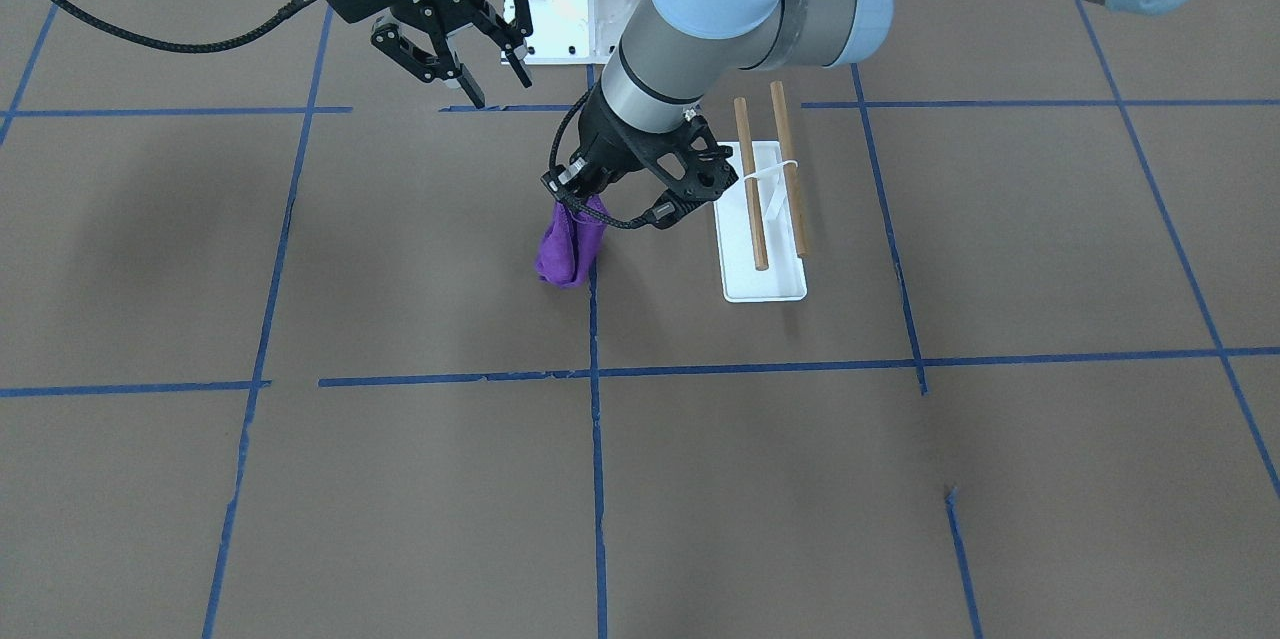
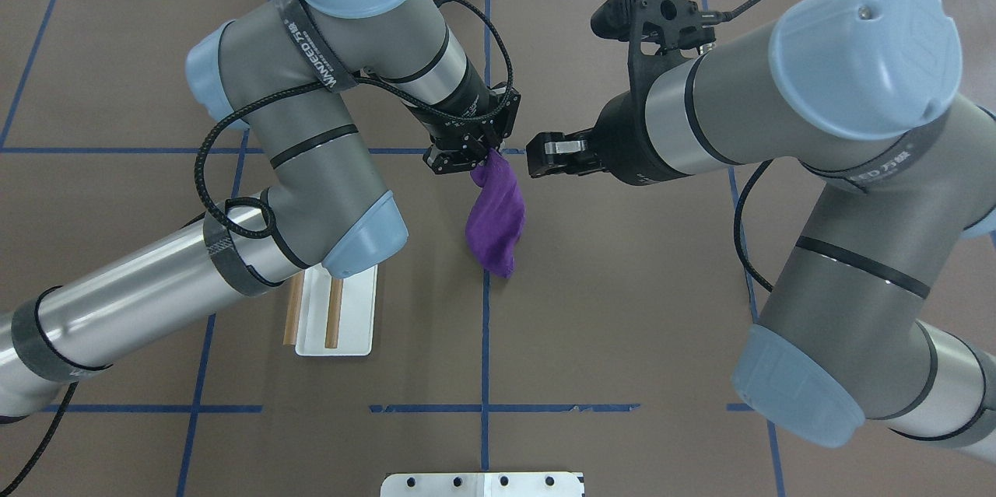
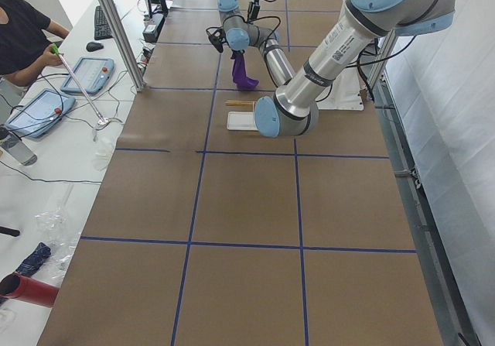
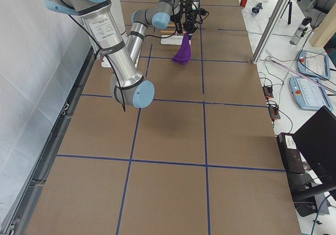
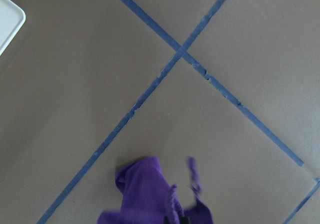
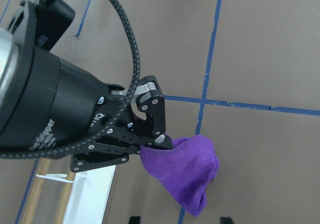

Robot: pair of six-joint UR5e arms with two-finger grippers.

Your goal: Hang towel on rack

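**Towel gripped by the left pincer, rack half hidden**

The left pincer (image 1: 585,199) is clenched on the top of the purple towel (image 1: 570,249). The towel hangs in a bunched roll near the rack (image 1: 768,181) and apart from it. Whether its lower end touches the brown worktop (image 1: 400,499) cannot be told. The right pincer (image 1: 497,82) hovers close by, fingers spread, grasping nothing. In the overhead view the left arm's elbow covers most of the rack, so only the dowels' (image 2: 333,316) ends and part of the white base plate (image 2: 358,326) show. The left wrist view cuts the towel off at its lower edge and catches just a corner of the plate.
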